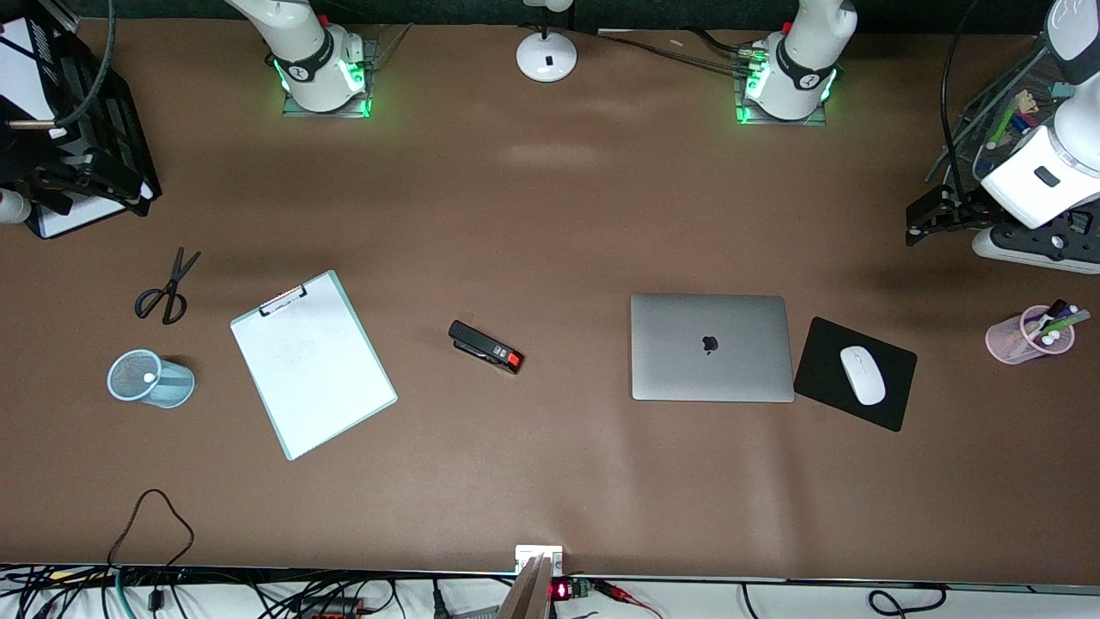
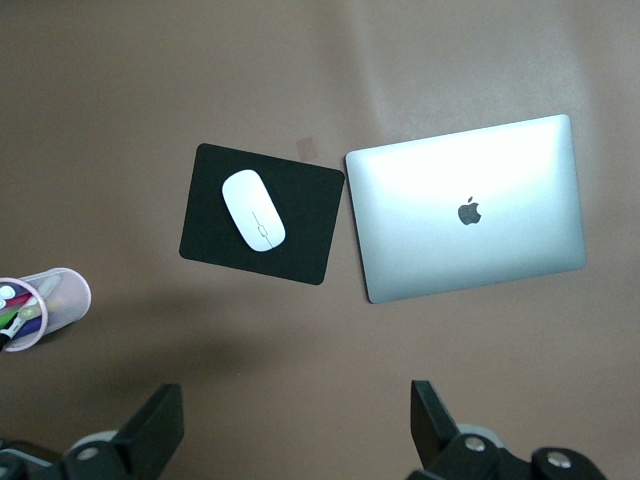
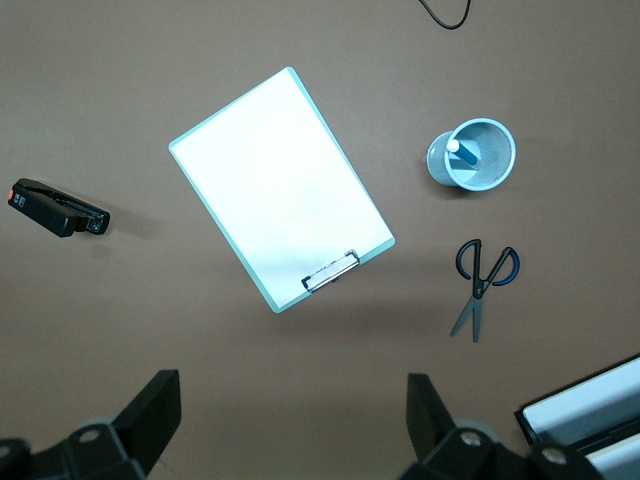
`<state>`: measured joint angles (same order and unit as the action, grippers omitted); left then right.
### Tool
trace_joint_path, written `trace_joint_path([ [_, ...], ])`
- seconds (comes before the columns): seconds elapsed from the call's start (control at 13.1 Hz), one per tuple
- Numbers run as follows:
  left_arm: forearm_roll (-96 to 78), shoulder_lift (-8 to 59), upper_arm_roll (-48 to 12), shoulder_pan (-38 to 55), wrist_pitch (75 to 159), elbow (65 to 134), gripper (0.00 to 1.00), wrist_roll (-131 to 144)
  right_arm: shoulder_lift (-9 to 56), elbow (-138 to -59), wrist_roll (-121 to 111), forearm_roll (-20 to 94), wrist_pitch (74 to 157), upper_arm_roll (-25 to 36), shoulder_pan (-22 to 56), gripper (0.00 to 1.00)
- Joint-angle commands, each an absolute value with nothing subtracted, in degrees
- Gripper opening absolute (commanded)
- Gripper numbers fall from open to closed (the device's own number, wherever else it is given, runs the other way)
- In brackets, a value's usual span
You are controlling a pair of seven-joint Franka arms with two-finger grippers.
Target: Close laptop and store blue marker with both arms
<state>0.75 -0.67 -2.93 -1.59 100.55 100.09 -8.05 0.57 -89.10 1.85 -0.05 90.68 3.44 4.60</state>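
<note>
The laptop point(image 1: 711, 346) lies shut, lid down, with its dark apple logo up; it also shows in the left wrist view point(image 2: 465, 208). The blue marker point(image 3: 460, 154) stands inside a light blue mesh cup point(image 1: 151, 379) at the right arm's end of the table, and only its white end point(image 1: 150, 376) shows in the front view. My left gripper point(image 1: 926, 222) is open and empty, up over the left arm's end of the table; the left wrist view point(image 2: 297, 425) also shows it. My right gripper point(image 3: 290, 425) is open and empty, high over the right arm's end point(image 1: 73, 176).
A clipboard point(image 1: 311, 363), scissors point(image 1: 166, 291) and a red-tipped black stapler point(image 1: 485, 346) lie on the table. A white mouse point(image 1: 862, 375) sits on a black mouse pad point(image 1: 823, 361) beside the laptop. A pink pen cup point(image 1: 1027, 335) stands upright. A black tray point(image 1: 26, 60) stands at the right arm's corner.
</note>
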Motion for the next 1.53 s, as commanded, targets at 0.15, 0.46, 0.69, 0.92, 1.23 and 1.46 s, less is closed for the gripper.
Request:
trace_joint_path([
  [0.15, 1.85, 0.17, -3.16, -1.85, 99.67, 98.26, 1.00, -9.05, -0.62, -90.35, 2.90, 0.09, 91.32, 2.90, 4.39, 1.00],
  [0.46, 1.85, 0.18, -2.90, -1.85, 99.67, 98.35, 1.00, -8.97, -0.70, -90.44, 1.93, 0.09, 90.79, 2.72, 5.44, 1.00],
  [0.69, 1.85, 0.09, -3.16, -1.76, 99.67, 98.26, 1.00, -8.97, -0.97, -90.44, -0.61, 0.09, 90.88, 2.72, 5.80, 1.00],
  [0.92, 1.85, 0.18, -3.16, -1.76, 99.58, 98.26, 1.00, -10.72, -0.97, -90.44, -0.88, 0.00, 90.88, 2.72, 5.80, 1.00],
  [1.23, 1.76, 0.26, -3.16, -1.67, 99.58, 98.26, 1.00, -11.60, -0.97, -90.44, -5.62, 0.17, 91.05, 2.90, 5.54, 1.00],
  [1.46, 1.58, 0.26, -3.16, -1.76, 99.58, 98.26, 1.00, -11.60, -0.97, -90.44, -5.71, 0.35, 91.06, 2.90, 5.54, 1.00],
])
